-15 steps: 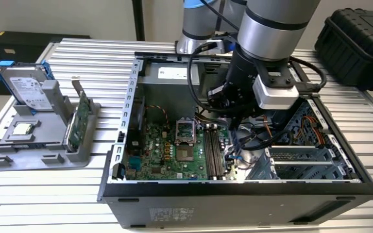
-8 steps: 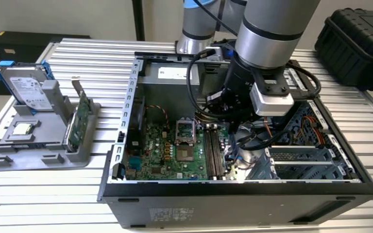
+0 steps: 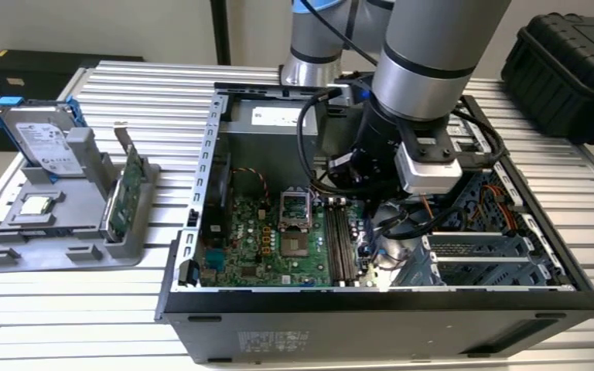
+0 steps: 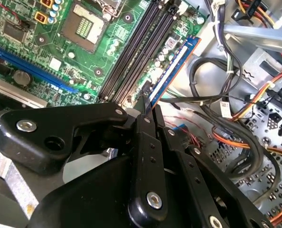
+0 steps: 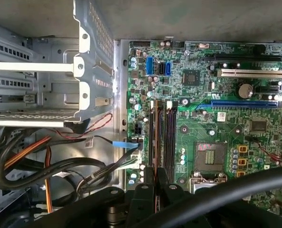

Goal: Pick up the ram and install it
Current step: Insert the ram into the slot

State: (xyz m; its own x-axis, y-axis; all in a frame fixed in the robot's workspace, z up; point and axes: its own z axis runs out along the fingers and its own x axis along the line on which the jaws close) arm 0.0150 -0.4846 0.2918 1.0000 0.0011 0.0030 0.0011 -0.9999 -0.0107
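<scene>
One ram (image 4: 172, 69) (blue), pincer (image 4: 149, 110) clamped on it, above the slots (image 4: 141, 47)

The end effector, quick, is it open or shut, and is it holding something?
End effector: shut on the ram, the thin blue stick it holds edge-on beside the long motherboard slots inside the computer case.
</scene>
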